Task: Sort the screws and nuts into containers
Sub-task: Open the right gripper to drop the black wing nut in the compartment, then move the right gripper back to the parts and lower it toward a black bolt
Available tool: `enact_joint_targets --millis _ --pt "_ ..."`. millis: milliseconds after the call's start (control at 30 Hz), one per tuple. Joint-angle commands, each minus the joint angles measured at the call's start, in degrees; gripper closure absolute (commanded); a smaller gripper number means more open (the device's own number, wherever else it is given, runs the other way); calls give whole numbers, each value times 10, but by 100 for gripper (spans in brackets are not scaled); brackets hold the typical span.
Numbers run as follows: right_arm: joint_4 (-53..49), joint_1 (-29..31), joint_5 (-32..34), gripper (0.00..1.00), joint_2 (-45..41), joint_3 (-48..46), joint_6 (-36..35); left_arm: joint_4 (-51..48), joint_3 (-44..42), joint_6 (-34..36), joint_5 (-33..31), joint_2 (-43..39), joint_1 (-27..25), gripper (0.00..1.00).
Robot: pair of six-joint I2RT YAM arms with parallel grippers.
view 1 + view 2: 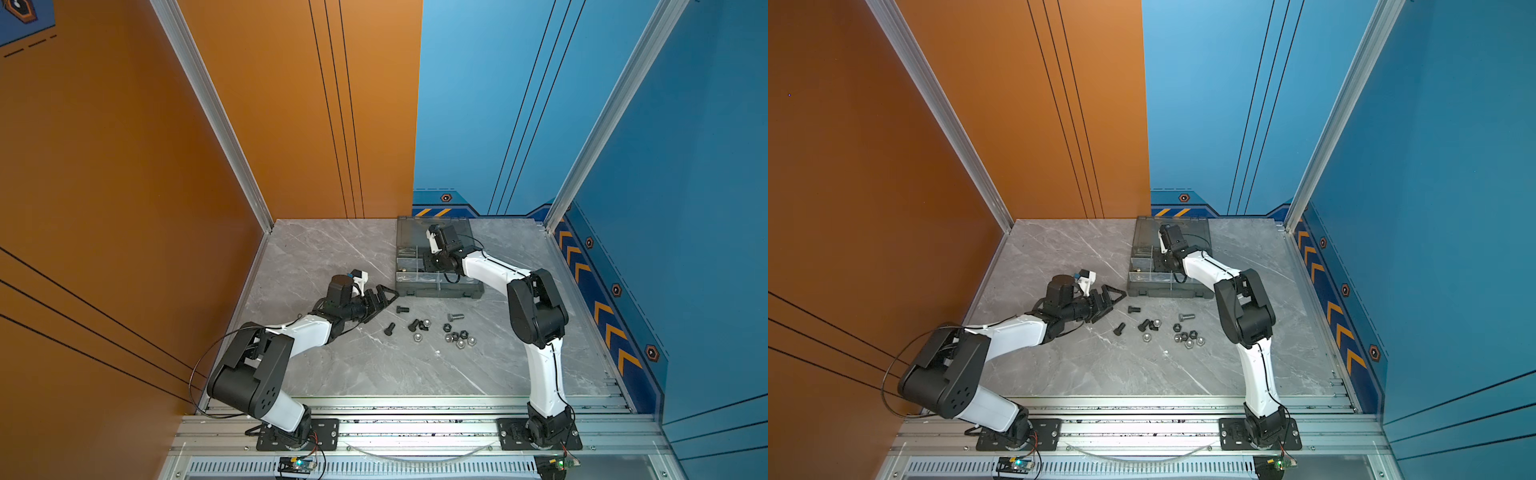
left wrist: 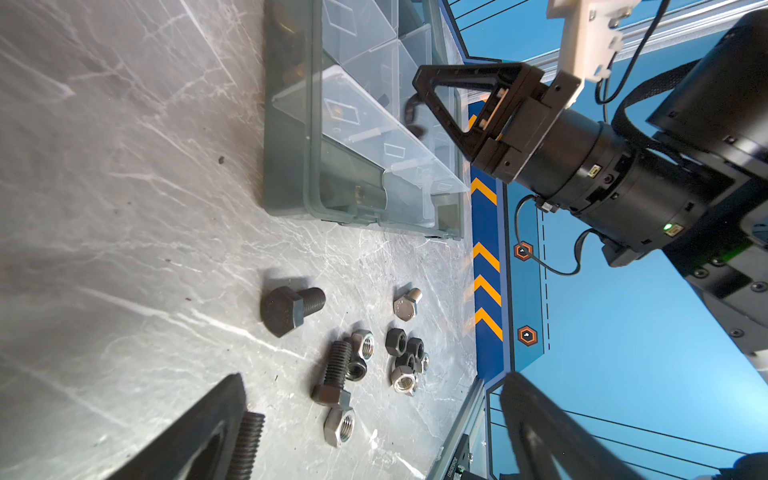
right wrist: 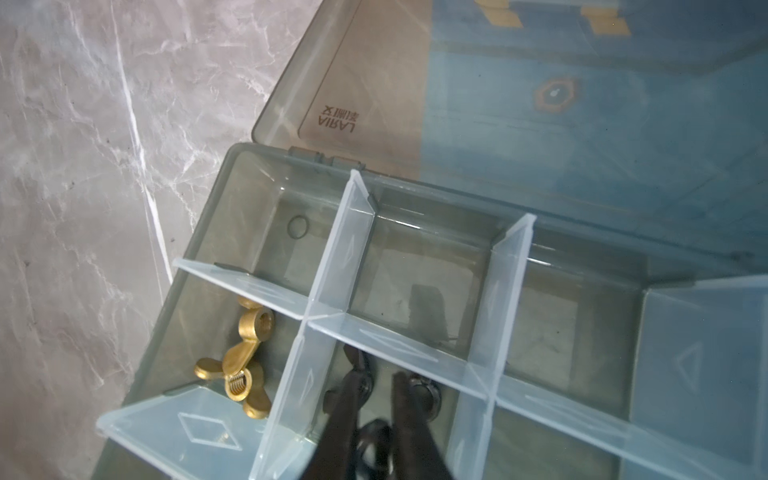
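right gripper (image 3: pixel 376 374) fingers a little apart, down in one compartment of the case (image 3: pixel 195 249) | black nuts (image 3: pixel 428 397) touching its tips | brass winged nuts (image 3: pixel 241 365) in next compartment | left gripper (image 1: pixel 384 305) spread wide well above table (image 1: pixel 332 257) | bolts (image 1: pixel 402 309) and hex nuts (image 1: pixel 460 343) loose on table near case

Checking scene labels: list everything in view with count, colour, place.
table: one, grey marble, under everything
case: one, smoky grey, lid open, back of table
black screws: three, loose in front of case
silver screw: one, to their right
nuts: about nine, black and silver, loose among the screws
brass wing nuts: at least two, one case compartment
black wing nuts: count unclear, adjacent compartment
left gripper: open, above table, left of screws
right gripper: in the black wing nuts' compartment, black piece between fingers, grip unclear
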Motion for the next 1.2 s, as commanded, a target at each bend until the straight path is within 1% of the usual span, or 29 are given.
enact_joint_targets --millis 0,100,233,433,633,867,1033,1167 --pt "-21 5 17 71 7 16 -7 7 0 -3 5 4 -2 2" --pt "-29 6 21 66 -2 16 -10 7 1 -5 6 4 -2 2" --pt "-35 8 26 64 -37 -2 -14 7 0 -6 5 0 -3 2" --pt "-59 15 12 61 -128 -57 -22 7 -1 -5 4 -3 -4 2" --pt "-70 27 -12 58 -219 -139 -15 7 0 -4 4 0 -4 2" --pt "-102 56 2 56 -310 -226 -13 7 0 -4 4 -1 -7 2" --pt "-104 78 1 55 -355 -289 6 7 -3 -4 -1 -4 -10 2" --pt "-92 99 -3 54 -377 -338 34 7 -2 -4 -1 -7 -9 2"
